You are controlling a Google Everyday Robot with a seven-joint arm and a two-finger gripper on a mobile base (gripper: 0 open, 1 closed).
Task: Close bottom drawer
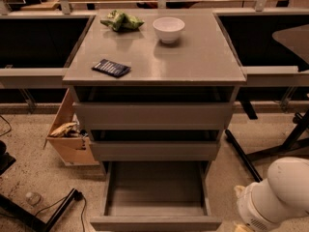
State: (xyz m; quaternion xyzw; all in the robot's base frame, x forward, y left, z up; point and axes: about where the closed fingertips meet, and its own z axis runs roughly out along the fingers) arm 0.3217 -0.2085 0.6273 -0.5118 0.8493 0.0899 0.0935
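Observation:
The bottom drawer (155, 222) of the grey cabinet is pulled far out. Its slim flat front is near the bottom edge of the view and its shallow tray (155, 187) is empty. The middle drawer front (155, 150) and the taller top drawer front (153, 115) stand slightly out. My white arm (277, 195) is at the lower right, to the right of the open drawer and apart from it. The gripper (243, 224) sits at the arm's lower left end, mostly cut off by the bottom edge.
On the cabinet top (203, 57) lie a white bowl (168, 29), a green chip bag (120, 20) and a dark flat packet (111, 67). A cardboard box (70, 139) stands on the floor at the left. Black stand legs (43, 214) and chair legs (275, 149) flank the cabinet.

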